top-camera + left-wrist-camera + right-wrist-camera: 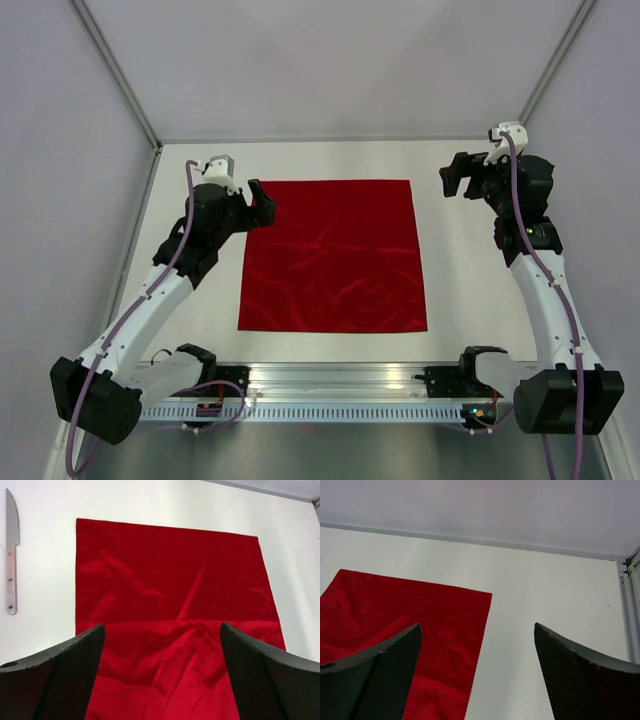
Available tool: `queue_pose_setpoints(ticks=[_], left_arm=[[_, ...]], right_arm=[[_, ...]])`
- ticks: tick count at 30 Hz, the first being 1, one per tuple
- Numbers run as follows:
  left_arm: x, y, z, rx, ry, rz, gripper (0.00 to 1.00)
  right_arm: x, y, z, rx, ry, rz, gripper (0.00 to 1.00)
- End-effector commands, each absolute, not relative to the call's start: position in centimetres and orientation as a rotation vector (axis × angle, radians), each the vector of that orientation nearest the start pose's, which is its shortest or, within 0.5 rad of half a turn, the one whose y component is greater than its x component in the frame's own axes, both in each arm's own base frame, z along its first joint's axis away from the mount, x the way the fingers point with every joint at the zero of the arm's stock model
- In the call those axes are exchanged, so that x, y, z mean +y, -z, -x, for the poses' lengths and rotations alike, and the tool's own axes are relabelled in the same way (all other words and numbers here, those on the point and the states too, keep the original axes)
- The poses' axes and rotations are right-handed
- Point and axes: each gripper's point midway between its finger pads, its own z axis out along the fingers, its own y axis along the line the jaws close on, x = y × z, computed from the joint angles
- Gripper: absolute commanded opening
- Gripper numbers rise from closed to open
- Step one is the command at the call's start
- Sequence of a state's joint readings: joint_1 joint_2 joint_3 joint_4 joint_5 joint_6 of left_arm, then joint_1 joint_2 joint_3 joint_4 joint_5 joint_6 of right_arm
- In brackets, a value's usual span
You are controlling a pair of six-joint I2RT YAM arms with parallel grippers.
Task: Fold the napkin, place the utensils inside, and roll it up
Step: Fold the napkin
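Note:
The napkin is a deep-red square cloth lying spread flat on the white table, with fine creases across it. My left gripper hovers over its far left corner, jaws wide open and nothing between them. In the left wrist view the napkin fills the space beyond the left gripper. One utensil, a knife with a pale riveted handle, lies on the table beside the napkin in that view. My right gripper hangs open off the napkin's far right corner. The right wrist view shows the right gripper over that napkin corner and bare table.
Grey enclosure walls stand around the table on three sides, with metal corner posts. A slotted aluminium rail carrying both arm bases runs along the near edge.

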State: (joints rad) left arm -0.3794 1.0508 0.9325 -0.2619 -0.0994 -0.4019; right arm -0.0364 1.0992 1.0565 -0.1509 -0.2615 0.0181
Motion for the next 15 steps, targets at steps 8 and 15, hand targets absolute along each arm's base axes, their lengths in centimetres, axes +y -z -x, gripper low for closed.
queue_pose_setpoints(ticks=[8,15], left_arm=[[-15.3,-26.8,-34.1,1.922,0.39,-0.063,1.0],[-28.7,-25.6,-31.5,1.843,0.184,-0.411,1.0]], right_arm=[[4.5,-30.8,-37.8,1.788,-0.273,0.233,0.98],[4.7,-30.9,-39.5,1.849,-0.322,0.224,0.98]])
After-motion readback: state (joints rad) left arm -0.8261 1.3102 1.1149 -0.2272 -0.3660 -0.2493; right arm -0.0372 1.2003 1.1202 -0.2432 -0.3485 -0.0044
